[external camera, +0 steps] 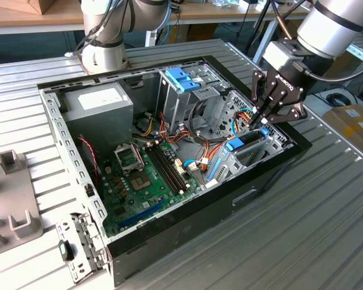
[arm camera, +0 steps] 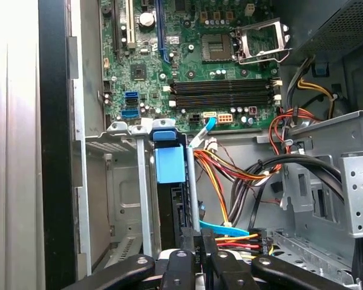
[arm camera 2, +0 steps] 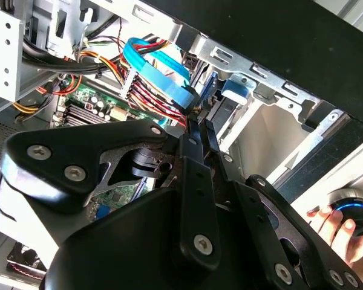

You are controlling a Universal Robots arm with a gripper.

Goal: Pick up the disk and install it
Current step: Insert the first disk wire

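The open case (external camera: 169, 229) lies on its side on the bench (external camera: 302, 235), motherboard (external camera: 148, 175) facing up; the tool (external camera: 261, 124) hangs at the drive bays near the exterior view's right end of the case, its fingers (arm camera 2: 196, 136) pressed close together on the end of the disk (external camera: 245, 142); the disk stands on edge in a metal bay slot (arm camera: 133, 193), its long axis running along the case's long side, with the blue rail end (arm camera: 169, 160) toward the motherboard and the other end at the tool; in the first wrist view the dark drive edge sits between silver bay walls, beside a bundle of cables (arm camera: 242, 175); a person's hand (arm camera 2: 336, 226) rests on a mouse outside the case.
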